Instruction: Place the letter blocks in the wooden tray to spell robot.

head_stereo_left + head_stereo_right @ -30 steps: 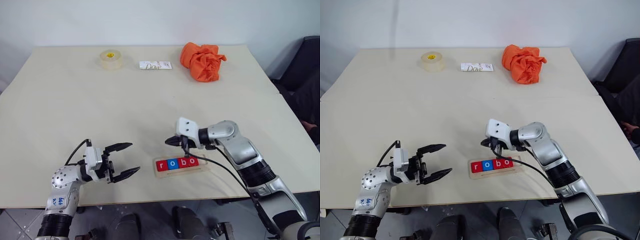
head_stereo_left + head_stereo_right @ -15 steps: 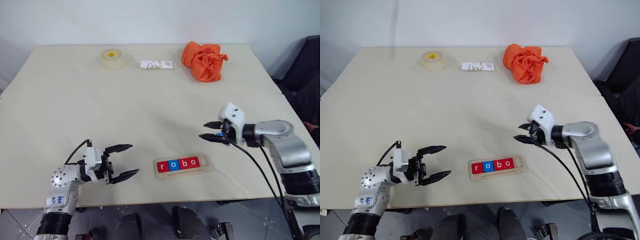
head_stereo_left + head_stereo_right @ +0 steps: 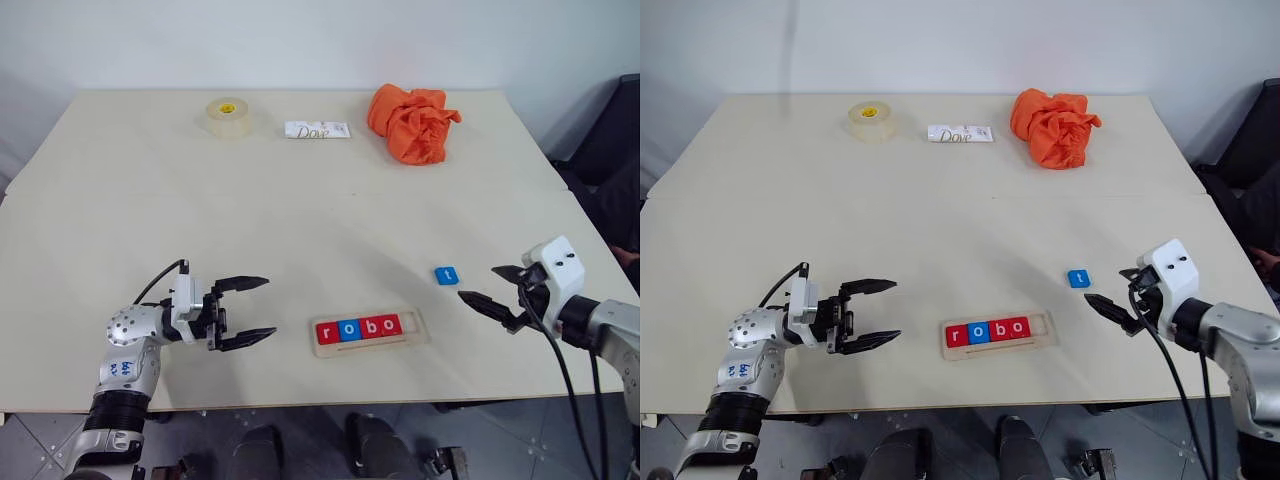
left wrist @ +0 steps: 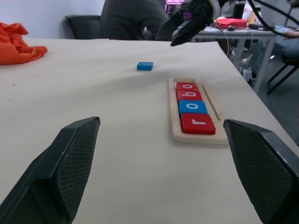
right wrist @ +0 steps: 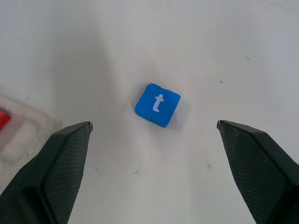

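The blue t tile [image 3: 447, 275] lies flat on the table just beyond the tray's [image 3: 367, 332] empty right end, nearest the right gripper [image 3: 492, 287], which hangs wide open and empty toward the table's right edge.

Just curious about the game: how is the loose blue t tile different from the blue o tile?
The t tile lies alone on the table, outside the tray; the blue o tile sits in it, second in line. The letters differ. Both are small blue squares with white lowercase letters.
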Tool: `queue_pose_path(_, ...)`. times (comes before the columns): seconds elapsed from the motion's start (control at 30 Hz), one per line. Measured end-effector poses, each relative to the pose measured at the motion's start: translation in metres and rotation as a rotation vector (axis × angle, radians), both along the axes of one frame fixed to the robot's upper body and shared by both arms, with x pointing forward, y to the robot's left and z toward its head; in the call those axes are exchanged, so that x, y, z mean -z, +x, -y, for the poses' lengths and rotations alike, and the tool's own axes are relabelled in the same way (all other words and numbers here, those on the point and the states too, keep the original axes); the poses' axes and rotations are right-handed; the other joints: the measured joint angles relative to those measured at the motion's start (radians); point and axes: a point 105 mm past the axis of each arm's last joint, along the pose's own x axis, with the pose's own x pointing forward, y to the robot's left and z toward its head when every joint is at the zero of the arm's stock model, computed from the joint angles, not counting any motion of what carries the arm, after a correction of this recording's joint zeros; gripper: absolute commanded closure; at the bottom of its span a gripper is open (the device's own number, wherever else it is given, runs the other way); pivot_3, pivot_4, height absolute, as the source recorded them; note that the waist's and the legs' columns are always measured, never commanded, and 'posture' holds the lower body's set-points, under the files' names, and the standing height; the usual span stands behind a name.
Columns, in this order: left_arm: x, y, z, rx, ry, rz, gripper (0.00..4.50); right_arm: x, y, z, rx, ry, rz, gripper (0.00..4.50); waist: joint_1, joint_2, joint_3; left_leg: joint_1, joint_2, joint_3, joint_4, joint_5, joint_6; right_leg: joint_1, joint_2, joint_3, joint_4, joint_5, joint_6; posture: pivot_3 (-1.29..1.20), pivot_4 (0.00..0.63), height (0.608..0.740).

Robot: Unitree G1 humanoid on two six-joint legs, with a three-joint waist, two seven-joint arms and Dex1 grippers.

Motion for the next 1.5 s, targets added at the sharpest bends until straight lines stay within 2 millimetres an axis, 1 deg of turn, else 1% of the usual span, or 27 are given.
queue_pose_path(0.17,0.000,0.000,0.002,0.011,-0.002,0.000,0.00,0.008,0.008,-0.006,0.091,0.066,0.018,0.03,0.001,0.000,0.000,0.000,0.000,0.000,0.000,0.000,0.000,0.000,0.000,0.000,0.000,0.000,0.000,0.00,0.150,0.740)
queue_pose_path(0.3,0.002,-0.004,0.005,0.021,-0.001,-0.004,0.00,0.018,0.021,-0.013,0.121,0.101,0.009,0.03,0.001,0.000,0.000,0.000,0.000,0.000,0.000,0.000,0.000,0.000,0.000,0.000,0.000,0.000,0.000,0.00,0.150,0.740)
queue_pose_path(0.37,0.004,-0.007,0.006,0.023,-0.001,-0.016,0.00,0.023,0.029,-0.012,0.142,0.103,0.008,0.03,0.001,0.000,0.000,0.000,0.000,0.000,0.000,0.000,0.000,0.000,0.000,0.000,0.001,0.000,0.000,0.00,0.150,0.740)
queue_pose_path(0.43,0.004,-0.009,0.006,0.022,0.000,-0.020,0.00,0.027,0.032,-0.011,0.146,0.103,0.003,0.03,0.001,0.000,0.000,0.000,0.000,0.000,0.000,0.000,0.000,0.000,0.000,0.000,0.001,0.000,0.000,0.00,0.150,0.740)
queue_pose_path(0.53,0.007,-0.013,0.005,0.022,0.005,-0.032,0.00,0.039,0.037,-0.009,0.159,0.098,-0.022,0.03,0.002,0.000,0.000,0.000,0.000,0.000,0.000,0.000,0.000,0.000,0.000,0.000,0.001,0.000,0.000,0.00,0.150,0.740)
queue_pose_path(0.83,0.006,-0.012,0.004,0.015,0.004,-0.036,0.00,0.042,0.042,-0.012,0.176,0.116,-0.003,0.03,0.002,0.000,0.000,0.001,0.000,0.000,0.001,0.000,0.001,0.001,0.000,0.000,0.001,0.000,0.001,0.00,0.150,0.740)
queue_pose_path(1.1,0.002,-0.007,0.009,0.031,-0.010,-0.022,0.00,0.042,0.044,-0.011,0.202,0.120,0.009,0.03,0.002,0.000,0.000,0.001,0.000,0.000,0.001,0.000,0.001,0.001,0.000,0.000,0.002,0.001,0.001,0.00,0.150,0.740)
queue_pose_path(1.2,0.002,-0.005,0.010,0.036,-0.013,-0.026,0.00,0.043,0.046,-0.012,0.217,0.112,0.016,0.62,0.001,0.000,0.000,0.001,0.000,0.000,0.001,0.000,0.001,0.001,0.000,0.000,0.002,0.001,0.001,0.00,0.150,0.740)
queue_pose_path(1.33,0.003,-0.003,0.011,0.041,-0.016,-0.034,0.00,0.044,0.046,-0.011,0.245,0.093,0.023,1.91,0.001,0.000,0.000,0.001,0.000,0.000,0.001,0.000,0.001,0.001,0.000,0.000,0.002,0.000,0.001,0.00,0.150,0.740)
queue_pose_path(1.43,0.002,0.000,0.011,0.043,-0.019,-0.031,0.00,0.045,0.044,-0.013,0.249,0.101,0.026,2.92,0.001,0.000,0.000,0.001,0.000,0.000,0.001,0.000,0.001,0.001,0.001,0.000,0.002,0.001,0.001,0.00,0.150,0.740)
queue_pose_path(1.47,0.002,0.000,0.011,0.044,-0.019,-0.032,0.00,0.044,0.042,-0.014,0.248,0.102,0.026,3.04,0.001,0.000,0.000,0.001,0.000,0.000,0.001,0.000,0.001,0.001,0.001,0.000,0.002,0.001,0.001,0.00,0.150,0.740)
queue_pose_path(1.5,0.003,0.000,0.011,0.046,-0.019,-0.033,0.00,0.044,0.041,-0.014,0.250,0.103,0.027,3.03,0.001,0.000,0.000,0.001,0.000,0.000,0.001,0.000,0.001,0.001,0.001,0.000,0.002,0.001,0.001,0.00,0.150,0.740)
